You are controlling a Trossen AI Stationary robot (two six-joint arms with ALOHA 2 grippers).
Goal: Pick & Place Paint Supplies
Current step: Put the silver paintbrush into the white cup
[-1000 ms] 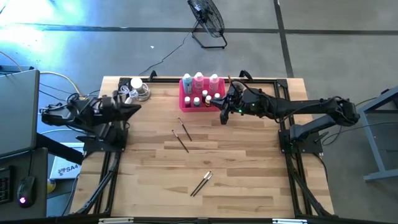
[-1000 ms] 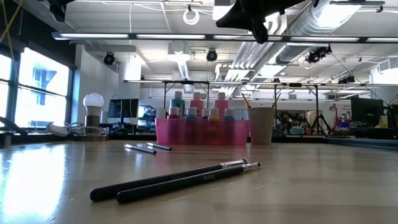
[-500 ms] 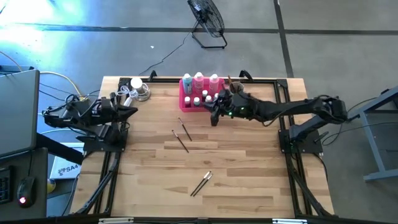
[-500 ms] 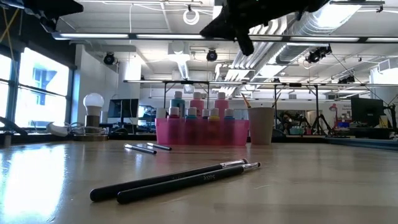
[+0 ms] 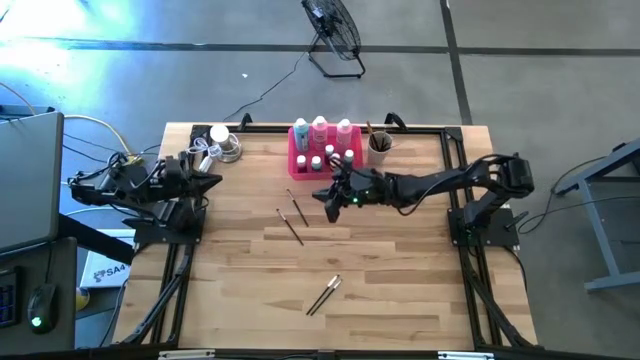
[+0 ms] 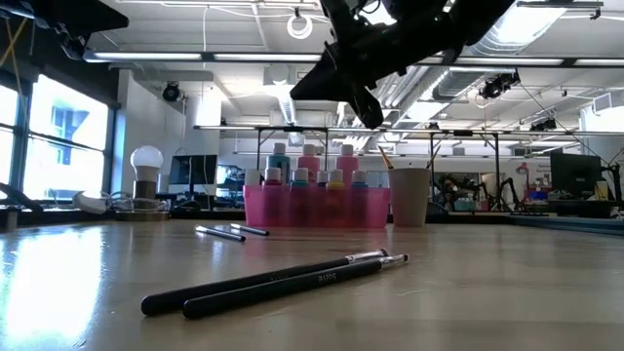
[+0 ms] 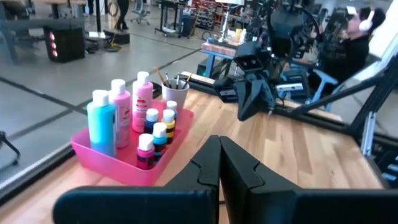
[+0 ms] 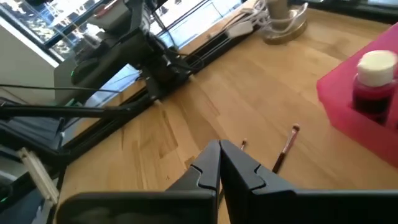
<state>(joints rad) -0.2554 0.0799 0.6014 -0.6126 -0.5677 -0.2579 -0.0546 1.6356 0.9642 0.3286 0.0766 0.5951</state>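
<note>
Wooden surface [image 5: 400, 270], brushes [image 5: 292, 217] loose mid-frame, bottles [image 5: 320, 129] in tray [image 5: 297, 160] upper centre. Right tool [image 5: 331, 203] shut, empty, above brushes. Left tool [image 5: 215, 178] shut, parked. Judgement: reaching; open, descend next.

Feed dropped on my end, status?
Right hand shut, empty, above the table near two brushes. Left hand shut, parked at table's left edge. Nothing in the way.

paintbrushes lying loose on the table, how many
4, lying in two pairs. One pair lies mid-table, in front of the pink tray. The other pair lies side by side nearer the front edge. More brush handles stand in the cup.
</note>
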